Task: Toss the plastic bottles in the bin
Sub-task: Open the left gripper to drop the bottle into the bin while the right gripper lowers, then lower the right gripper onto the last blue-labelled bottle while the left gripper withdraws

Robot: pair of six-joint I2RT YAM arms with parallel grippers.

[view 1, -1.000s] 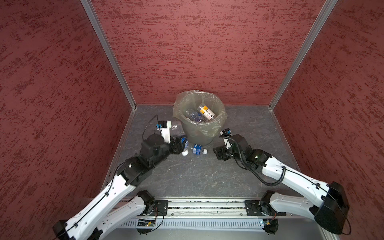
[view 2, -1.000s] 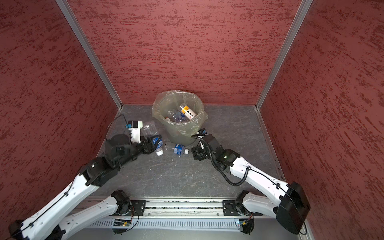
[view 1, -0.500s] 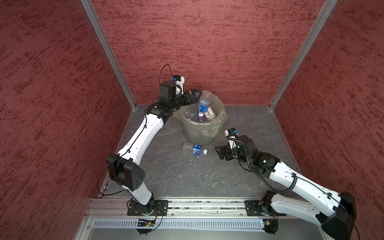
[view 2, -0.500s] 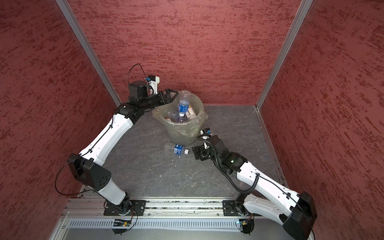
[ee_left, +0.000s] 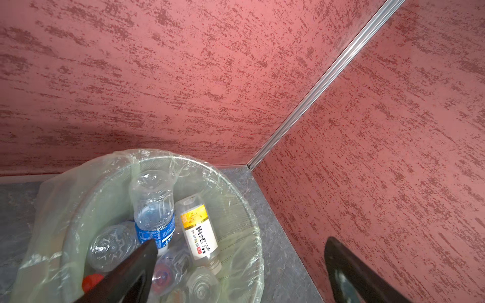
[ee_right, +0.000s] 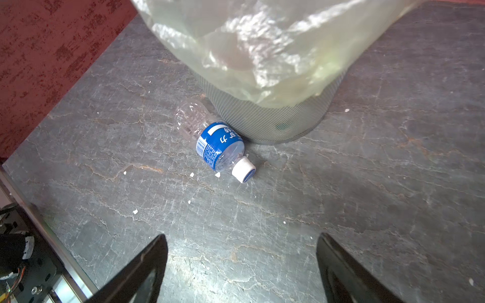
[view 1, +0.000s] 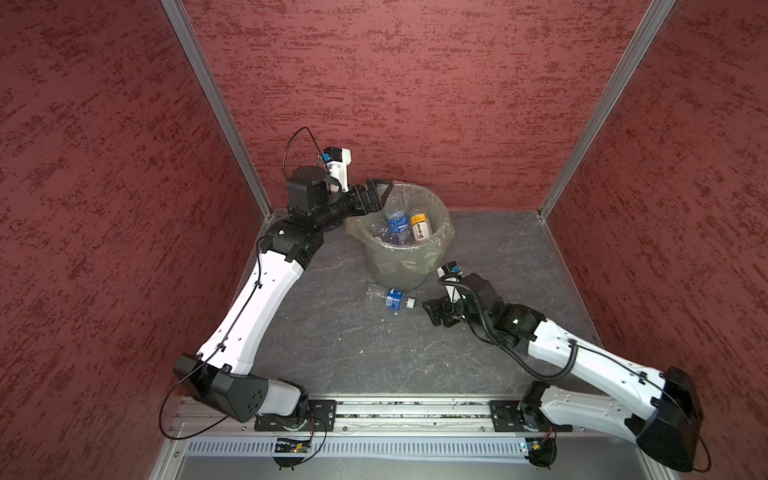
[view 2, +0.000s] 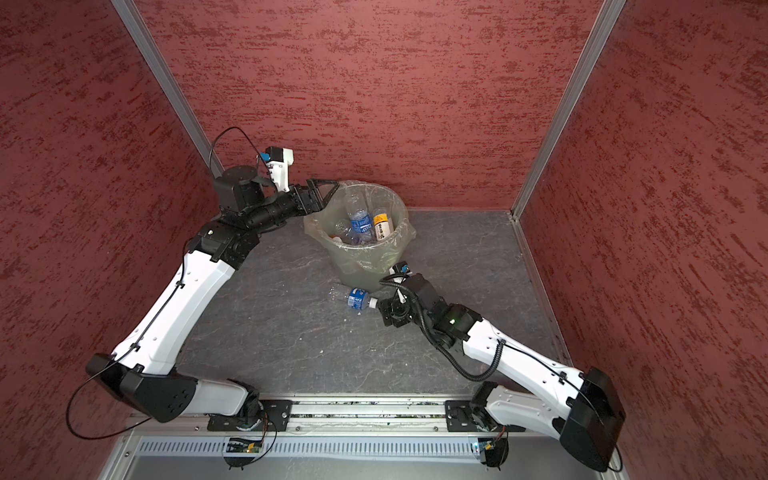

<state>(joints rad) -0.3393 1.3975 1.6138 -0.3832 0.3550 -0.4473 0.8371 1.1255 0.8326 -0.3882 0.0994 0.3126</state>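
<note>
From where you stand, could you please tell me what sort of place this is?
Probably a robot test cell: red textured walls framed by aluminium posts, two arms mounted on a metal rail, and a lined bin.

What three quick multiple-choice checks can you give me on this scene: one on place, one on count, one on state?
1. Where does the bottle on the floor lie?
A. at the foot of the bin
B. against the back wall
C. beside the front rail

2. How many bottles lie outside the bin?
A. none
B. one
C. three

3. How is the left gripper?
A. shut on a bottle
B. shut on the bin's bag
C. open and empty

Answers:
1 A: it rests by the bin's base.
2 B: both top views show only one.
3 C: its fingers stand wide apart over the bin with nothing between them.
</note>
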